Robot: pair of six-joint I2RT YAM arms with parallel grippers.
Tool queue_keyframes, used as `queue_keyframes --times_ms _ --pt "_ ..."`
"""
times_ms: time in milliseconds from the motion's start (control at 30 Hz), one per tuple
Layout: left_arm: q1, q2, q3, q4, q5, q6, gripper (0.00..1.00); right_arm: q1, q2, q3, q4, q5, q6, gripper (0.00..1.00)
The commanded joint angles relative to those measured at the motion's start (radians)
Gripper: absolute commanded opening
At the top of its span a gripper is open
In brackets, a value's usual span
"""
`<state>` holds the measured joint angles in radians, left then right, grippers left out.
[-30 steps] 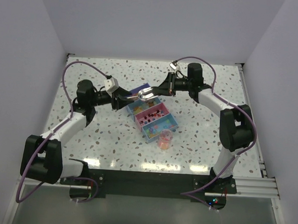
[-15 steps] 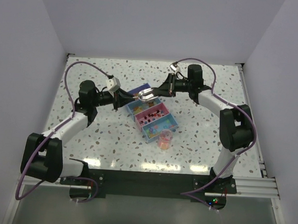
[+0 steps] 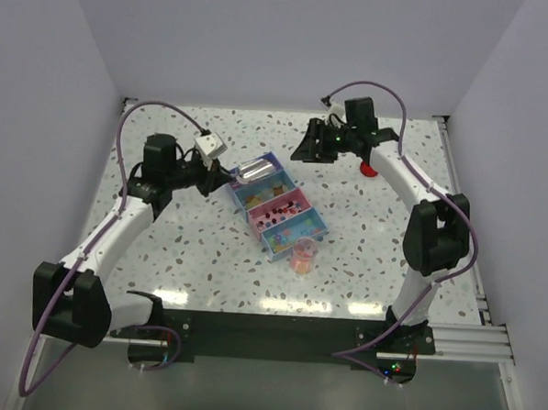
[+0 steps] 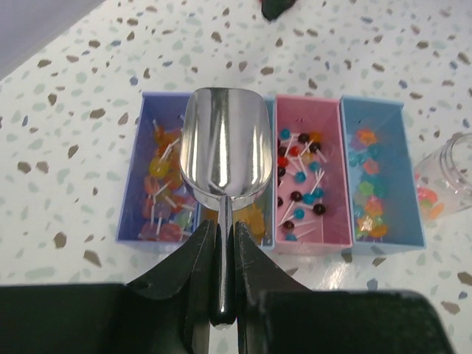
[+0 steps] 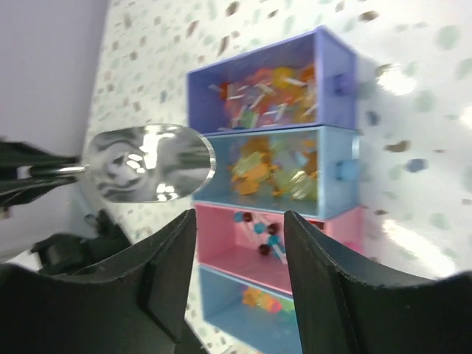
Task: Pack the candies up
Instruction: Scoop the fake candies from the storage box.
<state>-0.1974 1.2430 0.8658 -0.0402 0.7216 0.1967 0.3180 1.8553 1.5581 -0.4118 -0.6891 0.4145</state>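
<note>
Since the right claw (image 5: 241, 247) has let go and drawn back, spread and empty, only the left claw (image 4: 223, 240) pinches the scoop (image 4: 225, 147) by its handle, over the tray (image 4: 404, 169) where the candies (image 4: 299, 177) lie. I think scooping can start.

jar (image 4: 448, 177): cut off at right edge
scoop handle (image 4: 221, 221): near end visible between left gripper's fingers
red thing (image 3: 371, 170): half behind right arm (image 3: 404, 180)
</note>
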Motion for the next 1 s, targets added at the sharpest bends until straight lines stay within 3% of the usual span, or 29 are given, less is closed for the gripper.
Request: queue_keyframes --times_ms 0,100,300,433,600,967 --pt "0.003 -0.040 0.137 -0.312 -0.146 0.138 0.00 -0.005 0.033 0.100 -0.220 0.279 -0.169 0.53" --pt "-0.014 -0.016 0.220 -0.447 -0.218 0.161 0.00 0.003 0.064 0.128 -0.225 0.359 -0.178 0.52" --pt "-0.157 0.071 0.356 -0.653 -0.453 0.184 0.00 0.047 0.130 0.189 -0.249 0.509 -0.224 0.52" --pt "-0.200 0.140 0.467 -0.760 -0.513 0.179 0.00 0.064 0.166 0.198 -0.229 0.523 -0.237 0.51" --pt "-0.223 0.239 0.605 -0.875 -0.556 0.152 0.00 0.095 0.202 0.234 -0.240 0.589 -0.269 0.44" --pt "-0.336 0.381 0.732 -0.987 -0.694 0.145 0.00 0.116 0.220 0.194 -0.180 0.497 -0.283 0.43"
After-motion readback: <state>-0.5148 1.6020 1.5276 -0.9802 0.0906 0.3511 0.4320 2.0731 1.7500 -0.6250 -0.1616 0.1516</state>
